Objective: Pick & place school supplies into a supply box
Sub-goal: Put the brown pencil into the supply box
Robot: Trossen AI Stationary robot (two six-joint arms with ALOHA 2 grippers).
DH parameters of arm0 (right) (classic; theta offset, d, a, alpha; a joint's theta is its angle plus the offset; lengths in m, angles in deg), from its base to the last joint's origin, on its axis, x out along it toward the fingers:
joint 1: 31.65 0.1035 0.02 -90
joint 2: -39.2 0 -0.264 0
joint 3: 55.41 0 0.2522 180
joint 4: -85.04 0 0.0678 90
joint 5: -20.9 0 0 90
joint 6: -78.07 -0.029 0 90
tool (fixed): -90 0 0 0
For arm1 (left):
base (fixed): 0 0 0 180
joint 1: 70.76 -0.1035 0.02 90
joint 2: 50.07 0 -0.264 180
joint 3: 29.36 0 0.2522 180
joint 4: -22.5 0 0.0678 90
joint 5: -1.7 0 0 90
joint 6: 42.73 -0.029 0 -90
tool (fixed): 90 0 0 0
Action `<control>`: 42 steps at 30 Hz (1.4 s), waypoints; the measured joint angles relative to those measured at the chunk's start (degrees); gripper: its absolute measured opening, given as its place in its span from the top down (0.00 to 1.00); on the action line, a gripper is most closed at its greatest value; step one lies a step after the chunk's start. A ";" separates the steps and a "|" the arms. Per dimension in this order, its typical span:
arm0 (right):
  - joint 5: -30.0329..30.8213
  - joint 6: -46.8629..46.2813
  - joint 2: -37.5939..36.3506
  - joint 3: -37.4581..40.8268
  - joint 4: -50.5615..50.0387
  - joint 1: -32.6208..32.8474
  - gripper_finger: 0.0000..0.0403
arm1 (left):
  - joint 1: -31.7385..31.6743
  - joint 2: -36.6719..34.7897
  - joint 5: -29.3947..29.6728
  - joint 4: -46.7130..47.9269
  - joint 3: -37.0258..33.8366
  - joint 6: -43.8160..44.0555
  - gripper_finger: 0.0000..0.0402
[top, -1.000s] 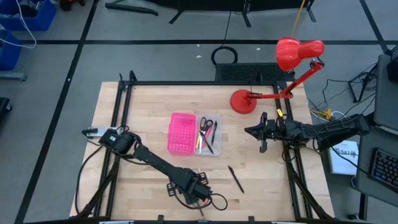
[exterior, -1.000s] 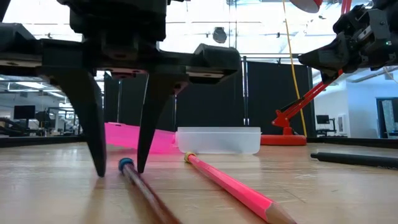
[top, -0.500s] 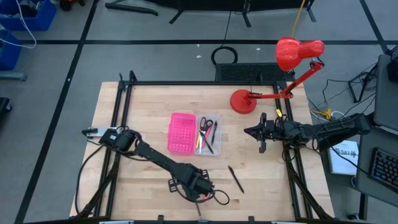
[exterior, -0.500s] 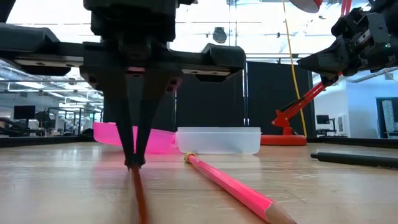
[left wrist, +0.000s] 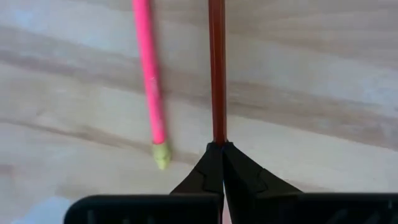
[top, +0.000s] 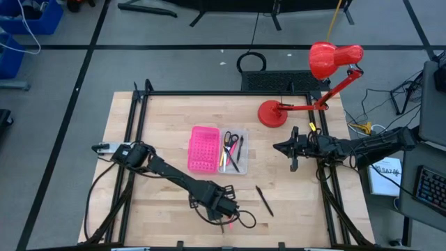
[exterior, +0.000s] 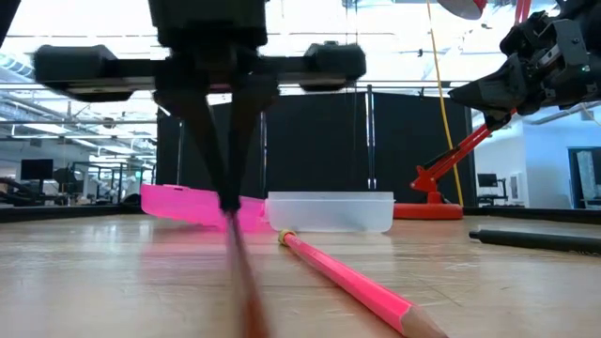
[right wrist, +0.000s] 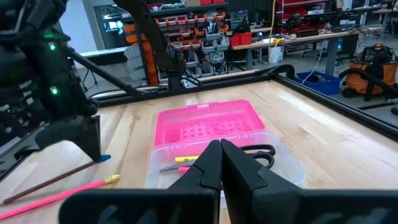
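My left gripper (top: 224, 209) (exterior: 230, 208) stands near the table's near edge, pointing down, shut on a dark red pencil (left wrist: 217, 68) with a blue end. A pink pencil (exterior: 349, 279) (left wrist: 149, 74) lies flat on the table beside it. The supply box (top: 234, 151) (exterior: 331, 211), a clear tray joined to a pink perforated half (top: 203, 148), sits mid-table and holds black-handled scissors (right wrist: 258, 152) and some pens. A black pen (top: 263, 200) lies to its near right. My right gripper (top: 277, 147) (right wrist: 219, 147) waits shut, held level at the right. My left gripper pinches the dark red pencil at its blue-capped end (right wrist: 103, 158) between its two fingertips (left wrist: 211, 163), coming from above and pointing down. That end is raised off the table. The pencil (exterior: 246, 291) slants down from the fingers toward the near edge.
A red desk lamp (top: 273, 113) stands at the far right of the table. Black frame rails (top: 132, 139) run along the table's left and right sides. Bare wood lies between the box and the near edge.
My left gripper has shut on the blue end of the dark red pencil, then risen a little and shifted slightly toward the table's far side. The pencil's blue end has come up off the table, so the pencil now slants. The pink pencil has stayed put.
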 joint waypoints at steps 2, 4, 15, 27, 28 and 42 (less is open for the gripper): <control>0.00 0.00 0.07 -0.01 0.05 0.01 1.00 | -0.04 -0.96 1.08 0.11 0.00 -0.64 0.99; 0.00 0.00 0.16 -0.01 0.17 0.00 1.00 | 0.00 -2.43 3.28 0.13 0.00 -1.68 0.99; 0.00 -0.63 0.31 0.00 0.06 0.01 1.00 | -6.75 -11.87 7.94 -4.51 0.09 -20.69 0.99; 0.00 0.01 0.72 0.00 -0.92 0.01 1.00 | -29.00 -12.26 -7.82 -13.55 -0.17 -40.41 0.98; 0.00 0.19 0.72 0.00 -0.90 0.01 1.00 | -30.09 -11.95 -8.65 -14.08 -0.30 -41.07 0.99; 0.02 1.86 1.15 0.00 0.38 -0.01 1.00 | -35.71 -6.00 -15.76 -14.97 -1.27 -42.31 0.98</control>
